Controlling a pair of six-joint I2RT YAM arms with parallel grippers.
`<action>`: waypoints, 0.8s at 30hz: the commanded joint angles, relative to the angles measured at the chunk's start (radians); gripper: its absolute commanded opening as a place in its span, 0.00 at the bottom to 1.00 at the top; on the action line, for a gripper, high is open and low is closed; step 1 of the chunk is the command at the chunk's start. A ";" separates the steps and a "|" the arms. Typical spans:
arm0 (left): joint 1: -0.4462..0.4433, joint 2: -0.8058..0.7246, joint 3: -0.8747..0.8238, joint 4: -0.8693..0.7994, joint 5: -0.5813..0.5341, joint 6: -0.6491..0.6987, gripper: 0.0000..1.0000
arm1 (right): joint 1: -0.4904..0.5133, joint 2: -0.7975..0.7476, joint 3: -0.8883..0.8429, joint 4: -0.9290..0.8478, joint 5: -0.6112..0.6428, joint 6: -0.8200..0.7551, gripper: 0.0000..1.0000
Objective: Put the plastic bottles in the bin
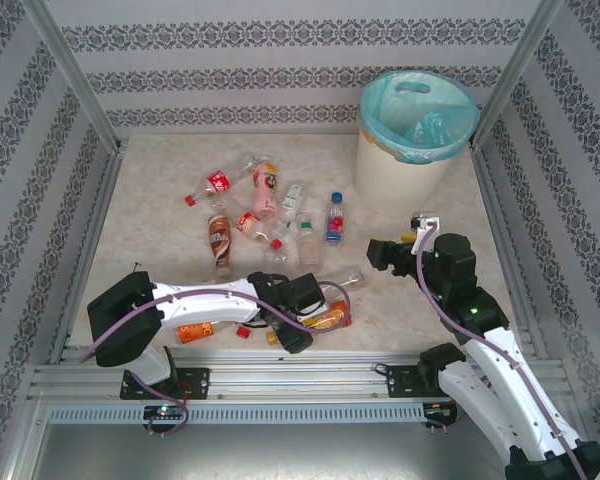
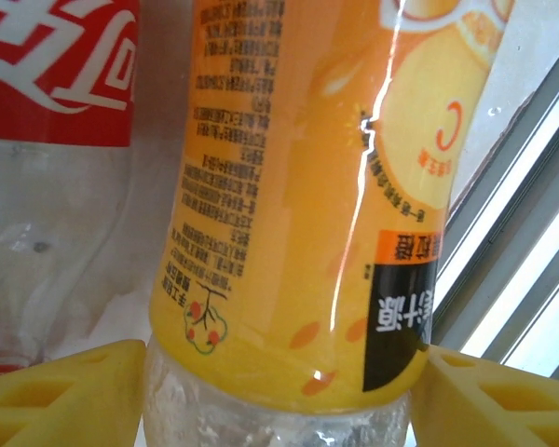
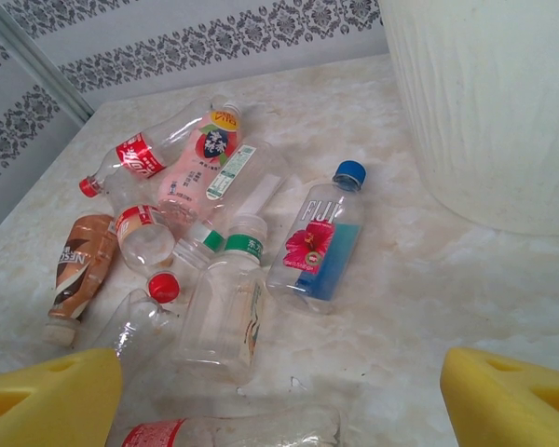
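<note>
Left gripper (image 2: 284,396) was part open around the orange-labelled bottle (image 2: 307,186) at the table's (image 1: 150,225) near edge, right gripper (image 3: 279,400) hung released and empty near the far-right bin (image 1: 400,185), other bottles (image 1: 270,215) scattered left.

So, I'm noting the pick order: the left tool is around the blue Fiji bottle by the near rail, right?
Not the Fiji one. The left tool is around the orange bottle by the near rail, as the left wrist view shows. The Fiji bottle lies free farther out.
</note>
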 commanded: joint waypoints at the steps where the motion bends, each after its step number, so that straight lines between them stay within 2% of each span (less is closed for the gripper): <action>1: -0.020 0.012 0.004 0.009 -0.012 -0.005 0.70 | 0.011 -0.015 -0.012 -0.013 0.015 0.016 0.89; 12: -0.038 0.045 0.003 0.031 -0.027 -0.010 0.73 | 0.012 -0.053 0.008 -0.034 0.044 -0.005 0.91; 19: -0.044 0.051 0.040 0.014 -0.025 -0.001 0.60 | 0.012 -0.058 0.027 -0.048 0.042 -0.018 0.91; 24: -0.048 -0.024 0.050 0.002 0.010 0.006 0.59 | 0.011 -0.076 0.055 -0.079 0.039 -0.029 0.91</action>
